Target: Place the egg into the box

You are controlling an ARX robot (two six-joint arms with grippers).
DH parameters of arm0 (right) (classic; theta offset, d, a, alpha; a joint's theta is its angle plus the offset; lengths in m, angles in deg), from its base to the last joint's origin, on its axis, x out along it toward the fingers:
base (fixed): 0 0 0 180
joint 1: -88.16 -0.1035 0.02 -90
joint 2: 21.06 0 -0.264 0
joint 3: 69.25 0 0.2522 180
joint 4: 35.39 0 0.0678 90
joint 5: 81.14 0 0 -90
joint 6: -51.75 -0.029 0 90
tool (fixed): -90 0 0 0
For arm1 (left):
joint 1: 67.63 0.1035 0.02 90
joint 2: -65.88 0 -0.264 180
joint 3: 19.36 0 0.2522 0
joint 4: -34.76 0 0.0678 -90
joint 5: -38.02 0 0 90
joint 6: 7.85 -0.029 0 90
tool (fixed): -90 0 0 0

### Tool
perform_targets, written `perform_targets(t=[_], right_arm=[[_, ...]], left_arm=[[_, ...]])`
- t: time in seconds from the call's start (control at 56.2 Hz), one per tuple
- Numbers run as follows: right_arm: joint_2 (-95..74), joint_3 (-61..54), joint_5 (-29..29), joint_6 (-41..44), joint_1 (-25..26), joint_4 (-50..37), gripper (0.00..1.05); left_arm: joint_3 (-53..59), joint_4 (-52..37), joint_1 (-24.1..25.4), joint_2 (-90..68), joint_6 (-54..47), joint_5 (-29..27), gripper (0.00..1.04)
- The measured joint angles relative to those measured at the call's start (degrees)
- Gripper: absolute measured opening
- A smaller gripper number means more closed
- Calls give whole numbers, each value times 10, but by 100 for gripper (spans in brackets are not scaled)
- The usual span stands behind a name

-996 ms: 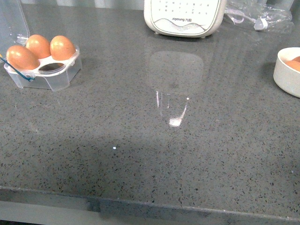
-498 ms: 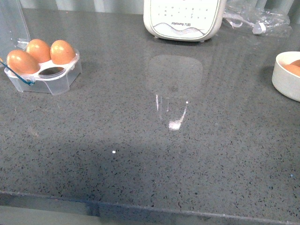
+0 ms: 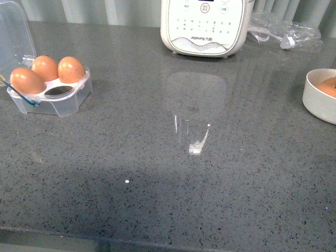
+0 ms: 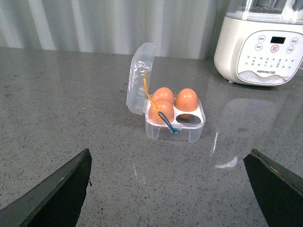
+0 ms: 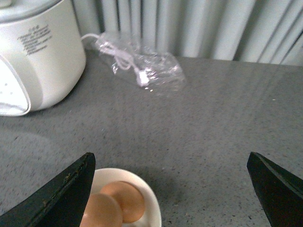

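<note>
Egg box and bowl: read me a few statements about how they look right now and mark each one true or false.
1. The box holds three eggs. True.
2. Its lid is shut. False: the lid stands open behind the eggs.
3. The bowl is empty. False: the right wrist view shows two eggs in it.
4. One cup of the box is empty. True.
5. The right gripper holds an egg. False: it is open with nothing between its fingers.
</note>
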Motion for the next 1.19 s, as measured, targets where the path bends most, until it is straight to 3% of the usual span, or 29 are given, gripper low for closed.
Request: perform_targets(t=[0.16,0.462,1.192], right_arm=[[-33,13,33,55,-10,43,97],[-59,7,78,78,-15,31,97],[-127,-27,99,65,-12,-17,97]], left_arm=[[0,0,0,0,0,0,98],[0,0,0,0,0,0,98],[0,0,0,0,0,0,98]])
